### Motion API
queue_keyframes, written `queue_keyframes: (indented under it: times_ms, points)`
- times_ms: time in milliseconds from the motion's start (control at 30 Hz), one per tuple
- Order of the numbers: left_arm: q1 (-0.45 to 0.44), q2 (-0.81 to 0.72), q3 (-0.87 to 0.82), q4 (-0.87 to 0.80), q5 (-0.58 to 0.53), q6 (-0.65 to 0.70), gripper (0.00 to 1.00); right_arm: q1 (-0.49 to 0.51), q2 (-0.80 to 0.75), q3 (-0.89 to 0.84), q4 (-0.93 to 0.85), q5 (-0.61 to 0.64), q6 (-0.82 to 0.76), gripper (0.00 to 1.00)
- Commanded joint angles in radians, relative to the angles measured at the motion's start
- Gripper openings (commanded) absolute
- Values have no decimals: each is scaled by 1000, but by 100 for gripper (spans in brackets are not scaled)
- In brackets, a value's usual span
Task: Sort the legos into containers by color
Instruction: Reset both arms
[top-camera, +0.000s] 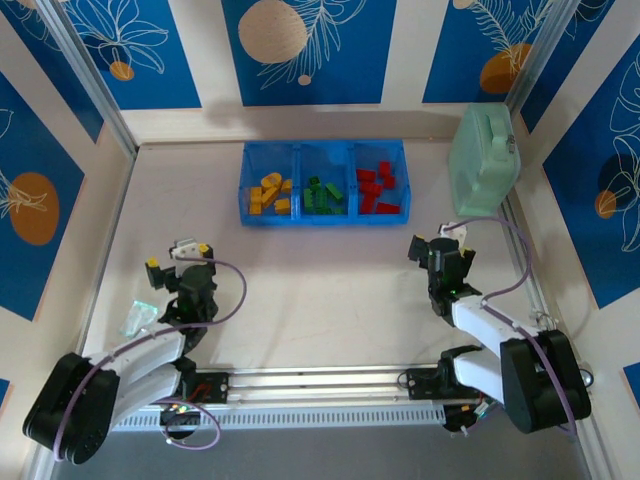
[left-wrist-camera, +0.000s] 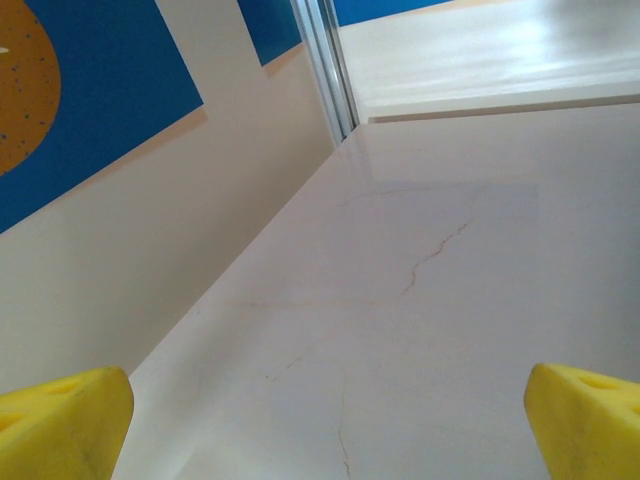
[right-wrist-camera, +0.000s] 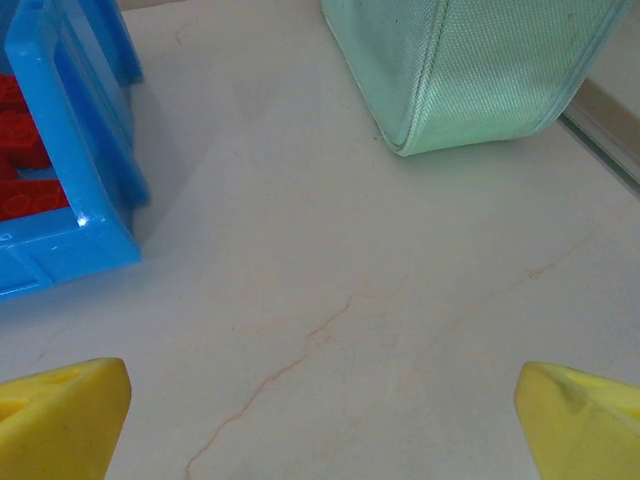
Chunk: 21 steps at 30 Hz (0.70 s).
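The desk (top-camera: 320, 300) is big and smooth, so things can slide on it. The green case (top-camera: 484, 160) stands just beside the right arm, and a wide swing could tip it. The blue tray (top-camera: 323, 220) looks light. A bump from the right end effector (top-camera: 432, 248) could push it and spill its three containers (top-camera: 352, 150). The left end effector (top-camera: 178, 256) is well apart from the tray. Both have their fingers spread wide, with nothing between them. All the legos I can see lie in the tray: yellow (top-camera: 268, 192) on the left, green (top-camera: 322, 194) in the middle, red (top-camera: 376, 188) on the right.

In the right wrist view the case and tray are cut off at the edges. The legos lie in heaps, so I cannot count them. A small see-through thing (top-camera: 137, 318) lies by the left arm, and I cannot tell what it is.
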Motion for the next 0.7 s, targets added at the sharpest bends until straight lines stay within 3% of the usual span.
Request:
queue_keyframes:
  times_ms: [0,367,667]
  points:
    - [19,21,-16,105,26,21,100,-7,36,43,69,18,-18,99]
    - [30,179,-30,363,62,77,100,-16,149,87,161,23,-43,99]
    - [31,340,-43,621,78,133,100,-48,155,38,292,7,-43,99]
